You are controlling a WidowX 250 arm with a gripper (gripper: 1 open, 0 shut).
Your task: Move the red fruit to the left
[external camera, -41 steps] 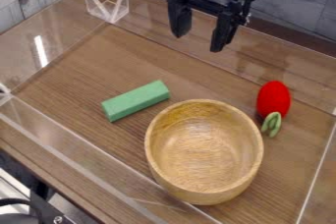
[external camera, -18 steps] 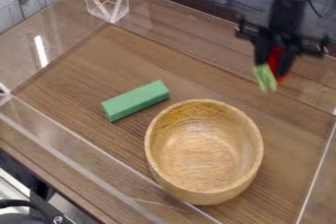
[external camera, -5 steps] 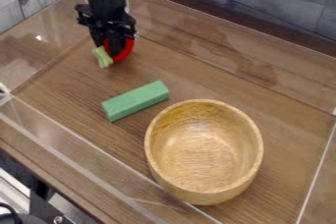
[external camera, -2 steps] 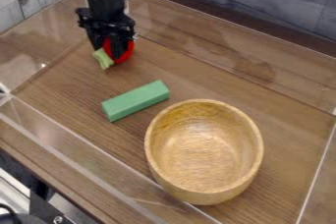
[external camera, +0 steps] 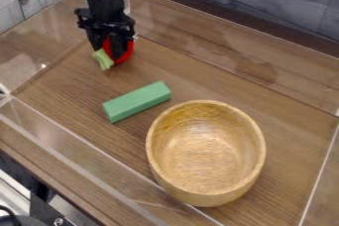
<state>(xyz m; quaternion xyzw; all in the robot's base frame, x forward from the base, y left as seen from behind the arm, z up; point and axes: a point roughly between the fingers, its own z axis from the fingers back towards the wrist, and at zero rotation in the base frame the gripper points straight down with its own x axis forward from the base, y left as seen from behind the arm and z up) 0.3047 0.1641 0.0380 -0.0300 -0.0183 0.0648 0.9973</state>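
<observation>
- The red fruit (external camera: 119,54) sits low on the table (external camera: 225,71), toward the far left corner, near the left edge. Its pale green leafy end points left and down in the view.
- The gripper (external camera: 111,45) comes straight down over the fruit; its dark fingers (external camera: 95,41) stand on either side of the red body.
- Grip state: cannot tell. The fingers flank the fruit closely, but the view does not show whether they press on it or have let go. Whether the fruit rests on the wood or hangs just above it is also unclear.
- The green block (external camera: 138,101) lies flat on the table, nearer the camera than the fruit and a little to its right, apart from it, with its long side running diagonally.
- The wooden bowl (external camera: 205,152) stands upright toward the near right part of the table, well apart from the fruit, just beside the block's right end but not touching it.
- Clear plastic walls (external camera: 54,141) run along the table's edges.
</observation>
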